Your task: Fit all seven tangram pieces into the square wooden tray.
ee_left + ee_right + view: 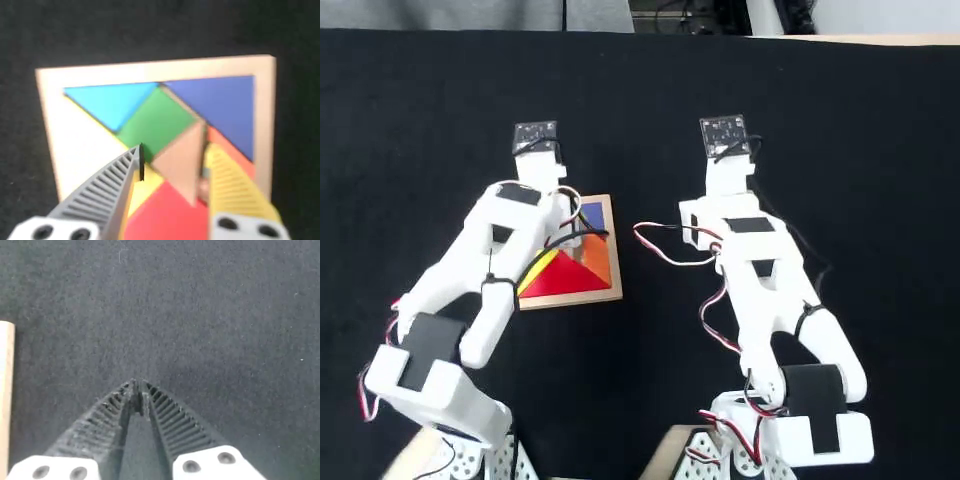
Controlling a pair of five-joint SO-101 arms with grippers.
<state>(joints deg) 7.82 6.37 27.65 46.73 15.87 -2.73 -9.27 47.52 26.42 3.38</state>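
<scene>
The square wooden tray (150, 67) holds a light blue triangle (112, 102), a green square (155, 122), a large dark blue triangle (220, 107), a red triangle (170, 210), an orange piece (227, 145) and a large yellow (150, 182) triangle. My left gripper (175, 150) hangs over the tray, opening around a tan triangle (180, 165) that sits tilted above the other pieces. In the high view the tray (612, 245) lies under the left arm. My right gripper (137, 397) is shut and empty, low over the black cloth to the right of the tray.
Black cloth (840, 150) covers the whole table. A strip of the tray's wooden edge (6, 390) shows in the right wrist view. A large yellow triangle lies beside the light blue triangle. Red and white cables (665, 245) loop between the arms.
</scene>
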